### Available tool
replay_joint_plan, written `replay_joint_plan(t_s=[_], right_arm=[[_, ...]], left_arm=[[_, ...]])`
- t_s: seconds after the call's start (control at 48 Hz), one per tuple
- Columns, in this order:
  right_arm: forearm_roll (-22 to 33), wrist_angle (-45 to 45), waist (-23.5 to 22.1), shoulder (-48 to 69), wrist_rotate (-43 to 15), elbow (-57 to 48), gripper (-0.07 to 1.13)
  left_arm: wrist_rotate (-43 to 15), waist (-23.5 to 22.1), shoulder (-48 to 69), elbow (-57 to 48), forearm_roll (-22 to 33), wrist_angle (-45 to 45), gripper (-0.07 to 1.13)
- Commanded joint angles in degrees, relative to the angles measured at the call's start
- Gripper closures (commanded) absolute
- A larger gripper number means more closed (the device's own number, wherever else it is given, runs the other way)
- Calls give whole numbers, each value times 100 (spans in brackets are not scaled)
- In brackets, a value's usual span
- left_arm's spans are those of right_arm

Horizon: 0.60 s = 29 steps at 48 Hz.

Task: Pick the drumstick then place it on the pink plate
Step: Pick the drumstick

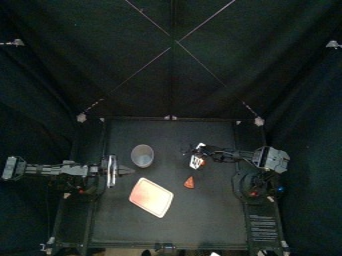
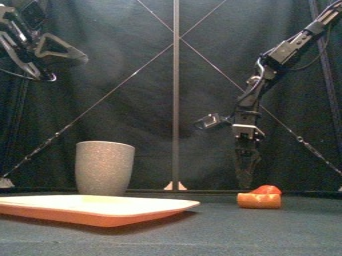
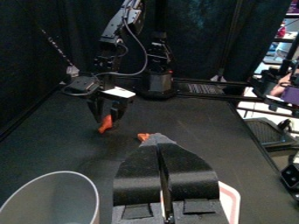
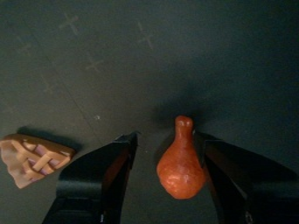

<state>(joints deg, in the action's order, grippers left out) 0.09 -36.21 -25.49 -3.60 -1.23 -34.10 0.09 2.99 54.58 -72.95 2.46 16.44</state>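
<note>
Right pincer hangs straight down over the back right part of the counter, jaws spread wide. The orange drumstick lies flat on the counter between them. The right jaw is right up against it, with a gap only on the left side. Its thin bone end points away from the wrist and its fat rounded end lies toward it.

A wedge-shaped toy slice lies near the drumstick, outside one jaw. The pink plate lies toward the front left of the counter, well apart from the drumstick, and is empty. A tall grey speckled cup stands behind the plate. The left pincer rests at the counter's left side, its jaws pressed together.

The step in hand appears to be the grasp. To do it well, the jaws should likely close across the thick part, not the thin bone end, and be centred so both pads meet it together. The rounded body may slip out, so a slow squeeze seems wise. A straight lift should keep the nearby slice from being dragged along.
</note>
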Motion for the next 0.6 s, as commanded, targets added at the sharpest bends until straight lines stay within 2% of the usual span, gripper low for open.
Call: replay_joint_plan(t_s=[0.021,0.375,0.604], right_arm=[[9,26,-132,35,0,53,18],[-35,35,-299,-158,0,9,21],[-70,44,-299,-167,0,-35,46]], left_arm=[[0,9,-26,70,18,26,107],[0,-26,-26,70,53,26,107],[0,-53,-26,70,53,26,107]])
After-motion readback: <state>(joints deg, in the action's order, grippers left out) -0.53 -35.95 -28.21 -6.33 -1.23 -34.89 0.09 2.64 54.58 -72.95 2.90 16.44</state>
